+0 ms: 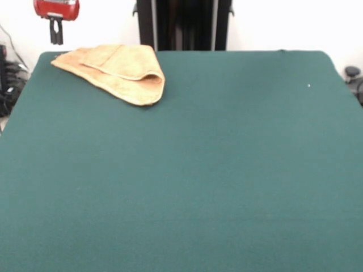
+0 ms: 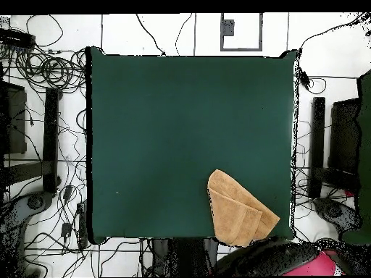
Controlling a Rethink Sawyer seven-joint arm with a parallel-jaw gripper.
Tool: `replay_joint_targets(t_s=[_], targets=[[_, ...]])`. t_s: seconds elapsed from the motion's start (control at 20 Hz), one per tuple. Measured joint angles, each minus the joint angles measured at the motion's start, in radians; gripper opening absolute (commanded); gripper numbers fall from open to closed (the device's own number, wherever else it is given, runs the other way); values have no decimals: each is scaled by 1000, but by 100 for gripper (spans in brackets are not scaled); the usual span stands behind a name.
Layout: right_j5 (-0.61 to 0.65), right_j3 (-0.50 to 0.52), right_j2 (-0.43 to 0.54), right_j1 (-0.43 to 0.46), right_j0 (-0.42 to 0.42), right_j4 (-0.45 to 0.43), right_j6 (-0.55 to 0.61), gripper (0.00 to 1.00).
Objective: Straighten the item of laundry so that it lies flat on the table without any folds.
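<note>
Upper left of the front view holds the towel [image 1: 113, 71], lying on the table [image 1: 215, 170] close to its far edge and left corner. The overhead view places the same towel [image 2: 238, 210] at lower right, near the bottom edge.

Condition: the towel is folded over on itself into a rough wedge. One flap overlaps the lower layer, with a rounded fold at the right end in the front view. It is not flat.

Gripper [image 1: 56, 35]: it hangs at the upper left of the front view, above and left of the towel and clear of it. Its two dark fingers look close together with nothing between them.

Step in hand, by judgement: the approach, before any grasp. The next move calls for descent to the towel's far left corner, on the lower layer beyond the flap, a pinch there, and a pull away from the fold.

Obscured: in the overhead view the arm [image 2: 290, 259] covers the towel's lower corner. Band stripes cannot be made out. The lower layer's extent under the flap is hidden.
</note>
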Motion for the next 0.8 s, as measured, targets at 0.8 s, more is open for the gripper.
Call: replay_joint_targets(t_s=[0.8], targets=[[0, -2, 39, 24, -31, 75, 0, 0]])
